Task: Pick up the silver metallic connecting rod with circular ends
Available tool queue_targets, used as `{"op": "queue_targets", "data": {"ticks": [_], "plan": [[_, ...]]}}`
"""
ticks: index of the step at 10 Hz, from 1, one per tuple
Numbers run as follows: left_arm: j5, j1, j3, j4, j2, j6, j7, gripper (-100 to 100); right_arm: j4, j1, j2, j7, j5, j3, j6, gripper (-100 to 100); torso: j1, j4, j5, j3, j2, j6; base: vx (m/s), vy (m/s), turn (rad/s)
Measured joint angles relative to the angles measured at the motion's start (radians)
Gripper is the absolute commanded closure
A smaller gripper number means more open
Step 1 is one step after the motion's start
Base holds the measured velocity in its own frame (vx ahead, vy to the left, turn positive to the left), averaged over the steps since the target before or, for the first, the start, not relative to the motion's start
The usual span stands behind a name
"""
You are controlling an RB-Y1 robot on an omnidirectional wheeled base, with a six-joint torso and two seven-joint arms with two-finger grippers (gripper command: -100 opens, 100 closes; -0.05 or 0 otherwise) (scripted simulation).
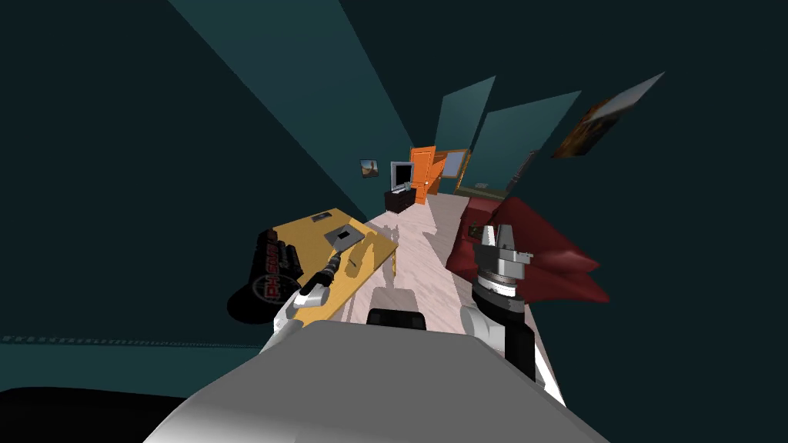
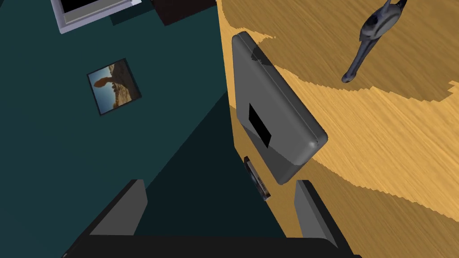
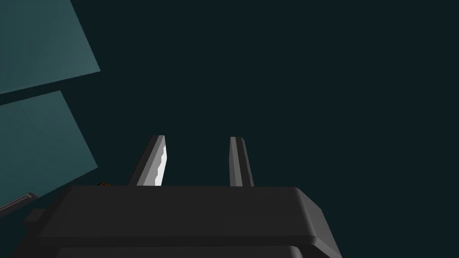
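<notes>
The connecting rod (image 2: 370, 40), dull grey metal with a round end, lies on the yellow wooden table (image 2: 394, 134). It is ahead of my left gripper (image 2: 219, 201) and off to one side, beyond a flat grey box (image 2: 273, 116). The left gripper is open with nothing between its fingers (image 2: 309, 208) and hovers over the table's edge just short of the box. In the head view the left gripper (image 1: 336, 264) reaches over the table (image 1: 308, 231). My right gripper (image 1: 504, 233) is raised at my right, away from the table; its fingers (image 3: 154, 161) stand a narrow gap apart, holding nothing.
The grey box (image 1: 344, 235) carries a black rectangle, and a small dark flat item (image 2: 257, 179) sits by it at the table's edge. A big black cylinder with red lettering (image 1: 269, 277) stands left of the table. A red sofa (image 1: 554, 261) is on the right.
</notes>
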Motion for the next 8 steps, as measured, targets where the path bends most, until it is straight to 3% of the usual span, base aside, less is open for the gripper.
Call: {"op": "queue_targets", "data": {"ticks": [1,4,6,8], "plan": [[0.022,-0.018,0.004,0.039,0.026,0.022,-0.003,-100,0.000,0.000,0.000,0.000,0.000,0.000,0.000,0,0.000,0.000,0.000,0.000,0.000,0.001,0.002,0.021,-0.140],[0.039,-0.044,0.020,0.106,0.032,0.097,-0.022,-100,0.000,0.000,0.000,0.000,0.000,0.000,0.000,0,0.001,0.000,0.000,0.000,0.000,0.000,-0.001,0.020,-0.225],[0.069,-0.069,0.026,0.167,0.062,0.145,-0.031,-100,0.000,0.000,0.000,0.000,0.000,0.000,0.000,0,0.001,0.000,0.000,0.000,0.001,0.000,-0.006,0.030,-0.245],[0.079,-0.081,0.042,0.197,0.069,0.207,-0.044,-100,0.000,0.000,0.000,0.000,0.000,0.000,0.000,0,0.001,0.000,0.000,0.001,0.001,-0.001,-0.007,0.026,-0.052]]}}
